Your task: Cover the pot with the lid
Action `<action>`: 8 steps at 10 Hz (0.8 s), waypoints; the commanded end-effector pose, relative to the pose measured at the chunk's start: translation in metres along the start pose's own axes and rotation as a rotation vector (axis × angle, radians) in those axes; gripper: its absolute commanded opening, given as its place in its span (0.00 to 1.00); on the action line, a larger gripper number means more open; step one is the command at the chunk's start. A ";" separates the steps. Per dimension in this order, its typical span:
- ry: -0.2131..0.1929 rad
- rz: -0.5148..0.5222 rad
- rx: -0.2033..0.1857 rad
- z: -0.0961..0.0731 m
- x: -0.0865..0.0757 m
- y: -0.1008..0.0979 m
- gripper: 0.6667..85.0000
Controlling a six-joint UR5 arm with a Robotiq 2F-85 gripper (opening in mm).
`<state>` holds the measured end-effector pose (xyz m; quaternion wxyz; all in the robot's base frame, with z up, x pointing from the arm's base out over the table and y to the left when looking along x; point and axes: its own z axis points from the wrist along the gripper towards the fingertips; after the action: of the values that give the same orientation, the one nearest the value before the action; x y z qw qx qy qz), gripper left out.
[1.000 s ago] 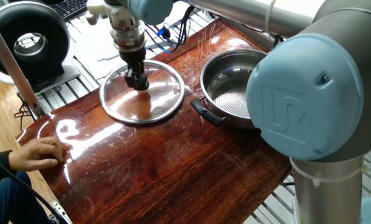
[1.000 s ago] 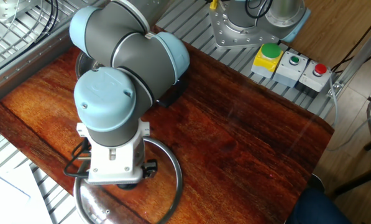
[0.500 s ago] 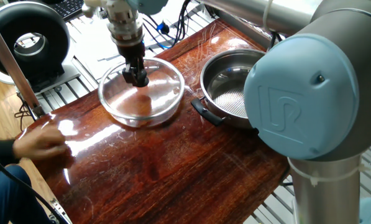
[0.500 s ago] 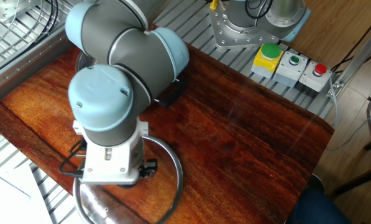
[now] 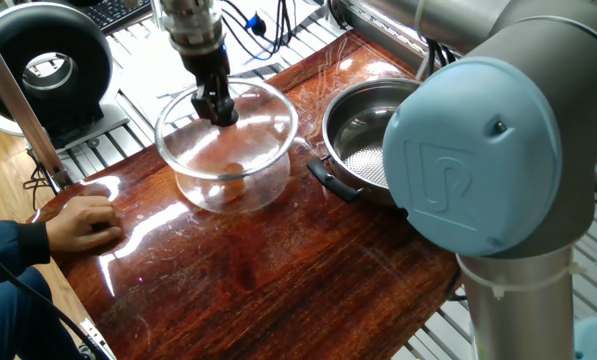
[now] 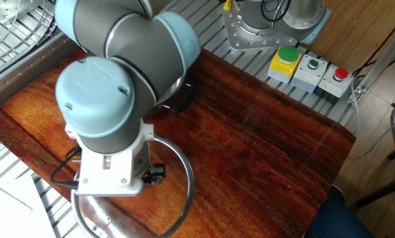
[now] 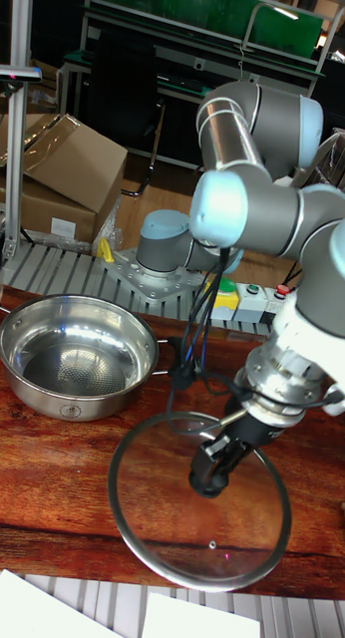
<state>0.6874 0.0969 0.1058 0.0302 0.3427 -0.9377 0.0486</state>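
The lid (image 5: 260, 140), clear glass with a steel rim, hangs level a little above the wooden table. My gripper (image 5: 218, 108) is shut on its small black knob from above. The steel pot (image 5: 370, 135) with black side handles stands uncovered to the right of the lid in this view. In the tall view the lid (image 7: 158, 513) hangs in front of and to the right of the pot (image 7: 78, 359), held by the gripper (image 7: 208, 480). In the other fixed view only the lid's rim (image 6: 188, 192) shows beneath the wrist; the fingers show in part to the wrist's right.
A person's hand (image 5: 78, 222) rests on the table's left front edge. A black round device (image 5: 48, 60) stands off the table at the back left. A button box (image 6: 309, 66) sits beyond the far edge. The arm's big joint (image 5: 478, 150) hides the table's right part.
The gripper has risen with the lid, which lay flat on the table a second ago and now hangs above it. The person's hand has shifted slightly.
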 end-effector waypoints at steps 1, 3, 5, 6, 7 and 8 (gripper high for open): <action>0.021 -0.030 -0.006 -0.027 0.011 -0.003 0.01; 0.032 -0.036 0.002 -0.037 0.024 -0.003 0.01; 0.037 -0.044 0.019 -0.042 0.038 -0.008 0.01; 0.039 -0.044 0.029 -0.043 0.045 -0.010 0.01; 0.037 -0.046 0.026 -0.042 0.051 -0.009 0.01; 0.030 -0.040 0.016 -0.040 0.055 -0.007 0.01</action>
<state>0.6619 0.0674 0.1474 0.0452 0.3614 -0.9289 0.0667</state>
